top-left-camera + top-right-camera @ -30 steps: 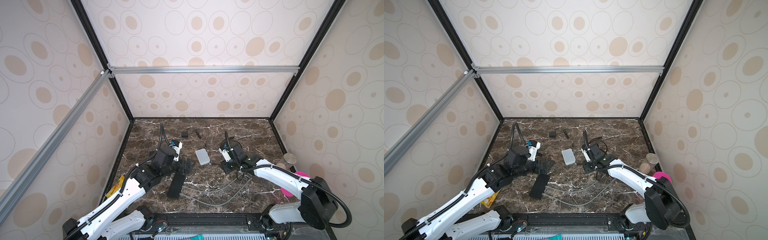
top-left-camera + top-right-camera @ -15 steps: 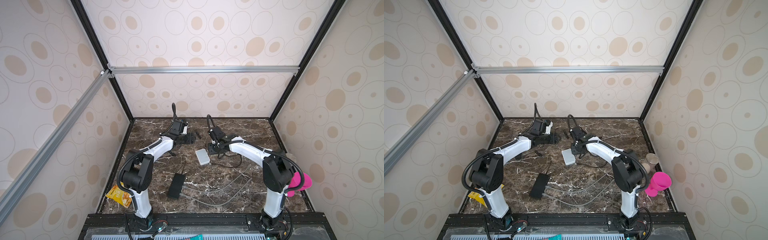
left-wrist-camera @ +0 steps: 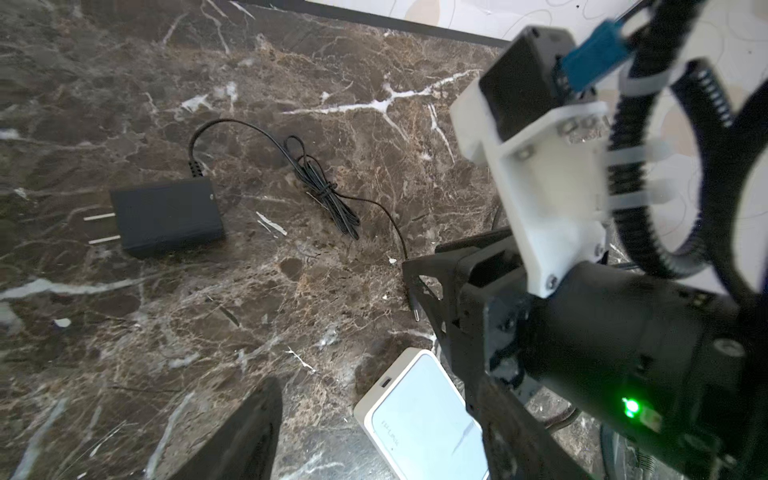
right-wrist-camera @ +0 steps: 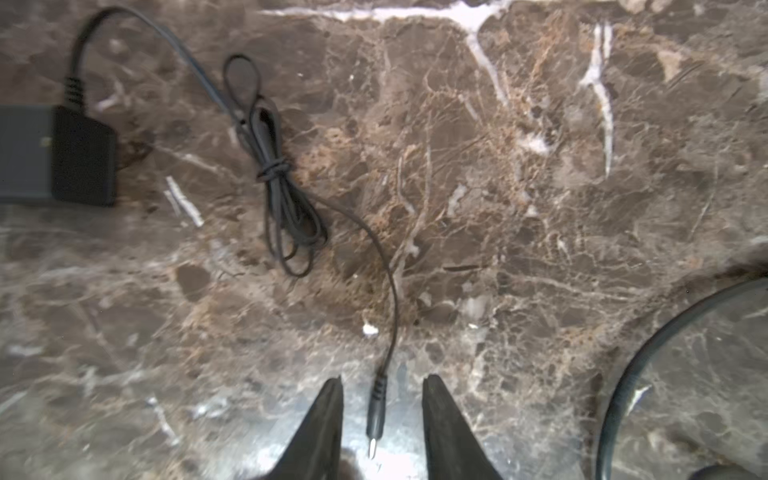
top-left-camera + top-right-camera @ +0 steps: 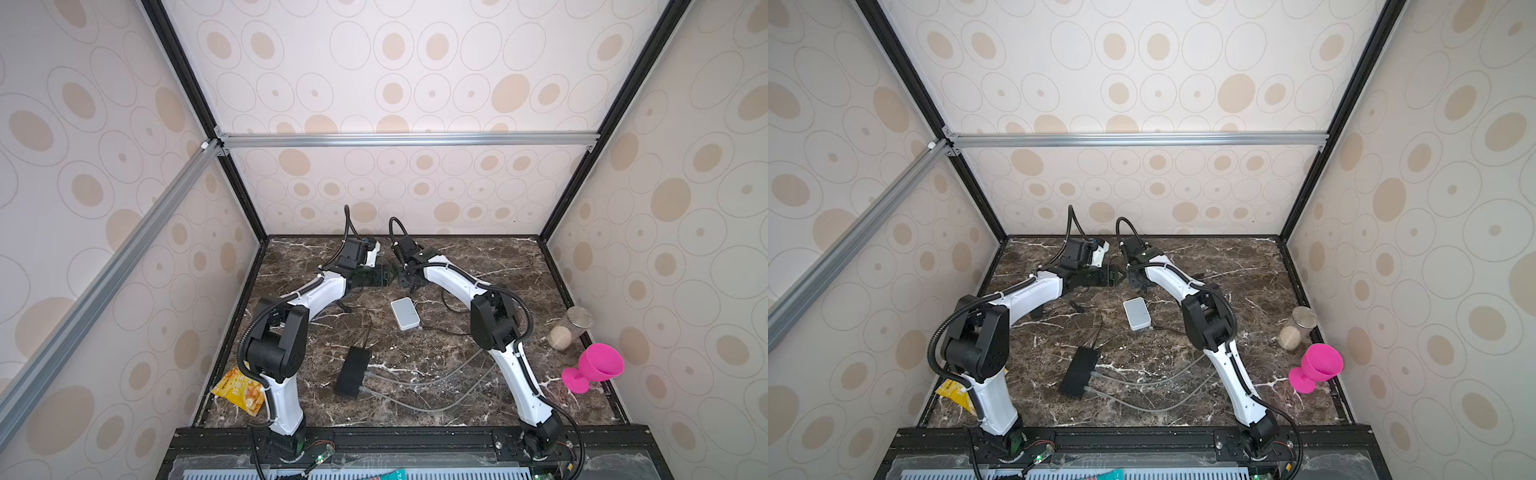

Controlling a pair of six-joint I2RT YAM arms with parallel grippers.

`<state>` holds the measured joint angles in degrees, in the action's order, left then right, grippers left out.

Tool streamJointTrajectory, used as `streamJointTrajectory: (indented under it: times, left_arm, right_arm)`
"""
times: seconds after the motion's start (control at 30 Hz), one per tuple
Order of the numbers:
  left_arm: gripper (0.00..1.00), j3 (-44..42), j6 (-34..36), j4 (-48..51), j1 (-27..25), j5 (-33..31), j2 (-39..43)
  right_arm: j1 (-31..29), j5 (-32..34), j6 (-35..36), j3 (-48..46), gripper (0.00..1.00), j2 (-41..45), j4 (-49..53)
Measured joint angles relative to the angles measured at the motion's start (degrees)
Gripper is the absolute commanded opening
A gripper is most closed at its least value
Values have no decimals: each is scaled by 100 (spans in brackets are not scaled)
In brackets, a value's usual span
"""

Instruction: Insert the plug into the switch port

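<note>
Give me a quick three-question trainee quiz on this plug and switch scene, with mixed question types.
1. True or false: the right gripper is clamped on the barrel plug.
2. Multiple choice: what colour is the casing of the switch? A black, B white, C pink.
3. Fill in: the plug's cable runs to a black power adapter with ___ metal prongs.

Key
1. False: its jaws stand open on either side of the barrel plug, which lies on the table.
2. B.
3. Two.
</note>
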<state>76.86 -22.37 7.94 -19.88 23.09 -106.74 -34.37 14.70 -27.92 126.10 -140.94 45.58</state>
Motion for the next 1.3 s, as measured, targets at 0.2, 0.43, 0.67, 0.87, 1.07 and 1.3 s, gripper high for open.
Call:
streamJointTrajectory:
  times: [0.2,0.43,0.67,0.87,1.07,1.3]
  left_arm:
    - [70,0,-90,-96,295,304,0]
    - [70,0,-179,-153,365,603,0]
    - [69,0,-223,-170,365,772,0]
    - [69,0,-225,-173,365,813,0]
    - [69,0,-225,-179,365,879,-2]
    - [62,-2,-227,-339,365,1285,-9]
  right_arm:
    - [87,13,-28,33,32,-107,-2]
    - [210,-192,-15,105,28,-365,-173]
    - [214,-264,-76,546,2,-640,-240]
    - [214,-286,-37,577,0,-658,-229]
    - [245,-363,149,-127,0,-240,-586]
    - [442,-713,229,-824,0,807,-831]
